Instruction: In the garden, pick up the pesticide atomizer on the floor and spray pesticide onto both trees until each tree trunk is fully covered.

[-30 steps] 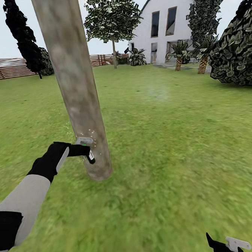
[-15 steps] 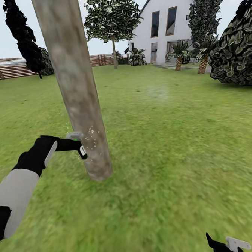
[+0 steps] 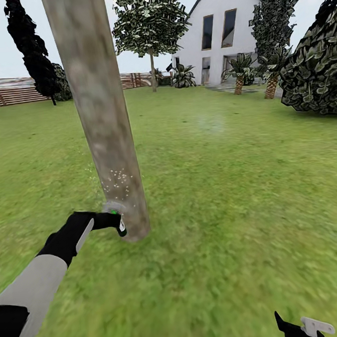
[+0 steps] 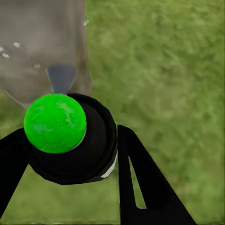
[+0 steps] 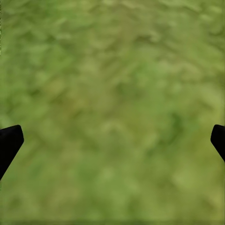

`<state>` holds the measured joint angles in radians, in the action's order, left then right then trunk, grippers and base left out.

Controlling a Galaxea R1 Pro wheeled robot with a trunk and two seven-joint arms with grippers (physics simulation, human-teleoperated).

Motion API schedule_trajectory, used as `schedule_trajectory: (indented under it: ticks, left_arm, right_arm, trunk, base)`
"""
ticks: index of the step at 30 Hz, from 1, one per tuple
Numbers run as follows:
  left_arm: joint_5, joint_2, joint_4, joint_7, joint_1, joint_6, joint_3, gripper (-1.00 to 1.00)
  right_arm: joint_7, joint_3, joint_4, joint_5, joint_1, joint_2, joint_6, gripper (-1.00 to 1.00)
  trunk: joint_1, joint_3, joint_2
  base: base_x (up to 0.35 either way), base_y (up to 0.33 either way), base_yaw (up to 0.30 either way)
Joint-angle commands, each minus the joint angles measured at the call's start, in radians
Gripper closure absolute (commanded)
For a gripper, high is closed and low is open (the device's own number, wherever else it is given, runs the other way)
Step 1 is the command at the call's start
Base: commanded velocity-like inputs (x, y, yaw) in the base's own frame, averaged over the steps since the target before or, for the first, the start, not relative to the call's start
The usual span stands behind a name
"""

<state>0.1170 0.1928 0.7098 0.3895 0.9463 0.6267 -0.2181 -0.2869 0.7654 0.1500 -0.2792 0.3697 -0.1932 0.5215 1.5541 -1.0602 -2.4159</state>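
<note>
The left hand (image 3: 117, 221), clenched around the pesticide atomizer (image 3: 121, 225), has dropped lower on the tree trunk (image 3: 102, 118); fresh pesticide (image 3: 116, 179) specks dot the base, so coverage is spreading.

Grey left forearm (image 3: 38, 285), black wrist, black end effector (image 3: 117, 223) w/ black tips

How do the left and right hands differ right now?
Load: the left hand is shut on the pesticide atomizer; the right hand is open with only grass between its fingers.
Place: the left hand is low beside the tree trunk, under white pesticide specks; the right hand hangs at the head view's lower right corner, away from the trunk.
Both have black fingers.
</note>
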Motion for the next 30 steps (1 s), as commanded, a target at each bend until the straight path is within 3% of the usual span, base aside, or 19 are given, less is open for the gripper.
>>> schedule_trajectory:
  ticks: [1,4,6,7,9,11,13,18,22,30]
  left_arm:
    - [0.003,-0.003,0.000,-0.005,-0.017,-0.002,0.001,1.00]
    - [0.004,-0.028,-0.016,-0.018,-0.072,-0.056,0.008,1.00]
    - [0.045,-0.043,-0.093,-0.061,-0.081,-0.101,0.013,1.00]
    - [0.078,-0.059,-0.125,-0.097,-0.085,-0.168,0.016,1.00]
    - [0.132,-0.077,-0.242,-0.234,-0.105,-0.344,0.017,1.00]
    - [0.142,-0.084,-0.284,-0.257,-0.117,-0.422,0.016,1.00]
    - [0.143,-0.089,-0.287,-0.263,-0.123,-0.459,0.016,1.00]
    - [0.144,-0.093,-0.289,-0.267,-0.124,-0.460,0.013,1.00]
    - [0.142,-0.093,-0.294,-0.266,-0.124,-0.367,0.012,1.00]
    - [0.140,-0.105,-0.292,-0.264,-0.124,-0.319,0.010,1.00]
  right_arm:
    - [0.000,0.000,-0.001,0.000,0.000,0.001,0.000,-1.00]
    - [0.000,0.000,0.001,0.000,0.000,0.001,0.001,-1.00]
    - [0.000,0.001,0.002,0.000,0.000,-0.006,0.001,-1.00]
    - [0.000,0.001,0.003,0.000,0.000,-0.007,0.001,-1.00]
    - [0.000,0.001,0.003,0.000,0.000,-0.009,0.002,-1.00]
    - [0.000,0.001,0.005,0.001,0.000,-0.009,0.002,-1.00]
    - [0.000,0.002,0.006,0.001,0.000,-0.009,0.002,-1.00]
    - [0.001,0.001,0.006,0.002,0.000,-0.005,0.002,-1.00]
    - [0.002,0.001,0.005,0.002,0.000,-0.005,0.002,-1.00]
    - [0.002,0.001,0.005,0.002,0.000,-0.002,0.002,-1.00]
  trunk:
    - [0.000,0.000,0.000]
    - [0.000,0.000,0.000]
    - [0.000,0.000,0.000]
    - [0.000,0.000,0.000]
    - [0.000,0.000,0.000]
    - [0.000,0.000,0.000]
    - [0.000,0.000,0.000]
    - [0.000,0.000,0.000]
    - [0.000,0.000,0.000]
    - [0.000,0.000,0.000]
  base:
    - [0.000,0.000,0.000]
    - [0.000,0.000,0.000]
    - [0.000,0.000,0.000]
    - [0.000,0.000,0.000]
    - [0.000,0.000,0.000]
    - [0.000,0.000,0.000]
    - [0.000,0.000,0.000]
    - [0.107,-0.112,0.040]
    - [0.216,-0.205,0.149]
    - [0.192,-0.221,0.004]
